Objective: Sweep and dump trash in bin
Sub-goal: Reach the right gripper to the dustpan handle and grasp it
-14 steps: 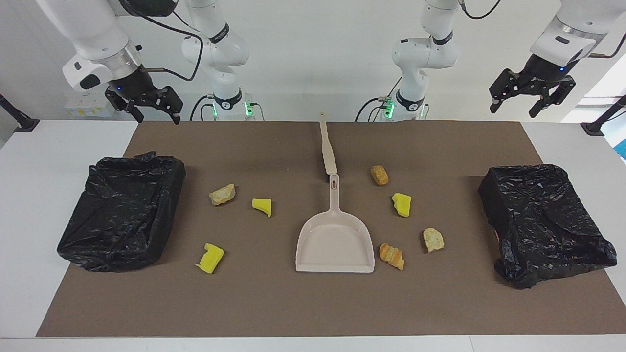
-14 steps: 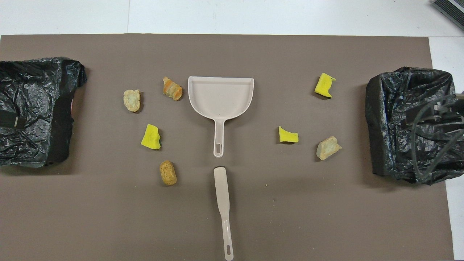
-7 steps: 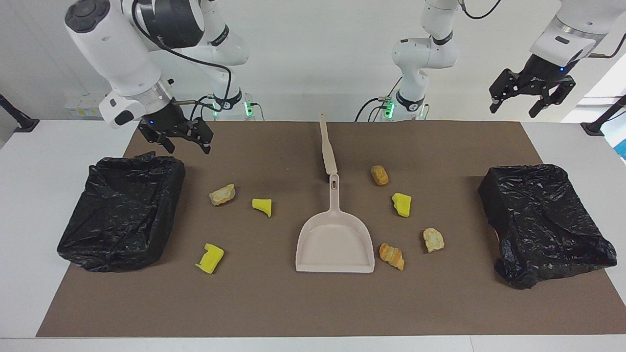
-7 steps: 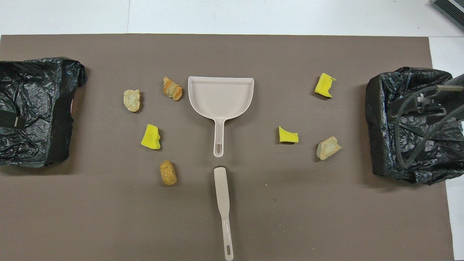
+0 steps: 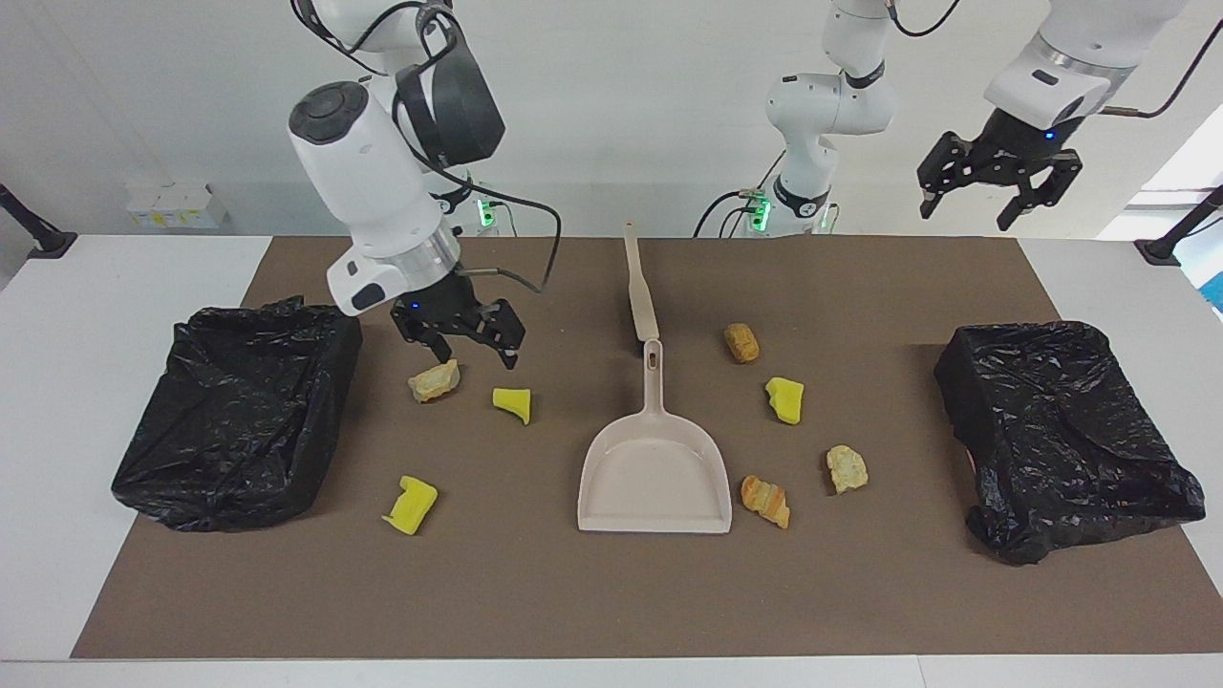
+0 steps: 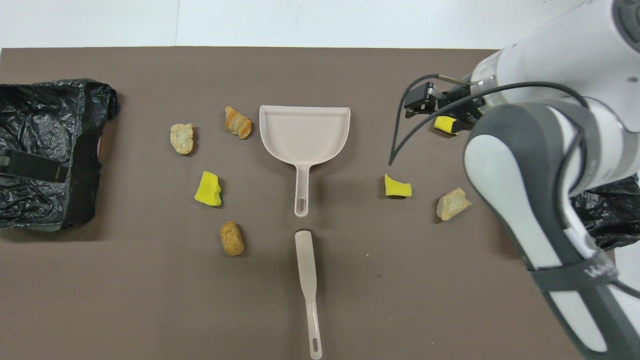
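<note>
Seven scraps of trash are scattered on the brown mat (image 5: 592, 602) covering the counter (image 5: 57, 573), none of them in either bin. Toward the right arm's end lie a tan lump (image 5: 435, 380), a yellow foam chunk (image 5: 513, 402) beside it, and a second yellow chunk (image 5: 411, 505) farther from the robots. Toward the left arm's end lie a brown crusty lump (image 5: 741, 342), a yellow chunk (image 5: 784, 399), a pale lump (image 5: 847, 468) and an orange-brown lump (image 5: 766, 501) — the last just beside the beige dustpan (image 5: 655, 468). The dustpan is set mid-mat, handle toward the robots, with the beige brush (image 5: 638, 287) lying nearer to the robots, its tip by the handle end. One black-bagged bin (image 5: 239, 411) is placed at the right arm's end, another (image 5: 1061, 435) at the left arm's.

The right end effector (image 5: 457, 336) is held high over the scraps at its end, fingers spread wide, nothing gripped. The left end effector (image 5: 998, 182) is seen raised high over the left bin — fingers spread, empty.
</note>
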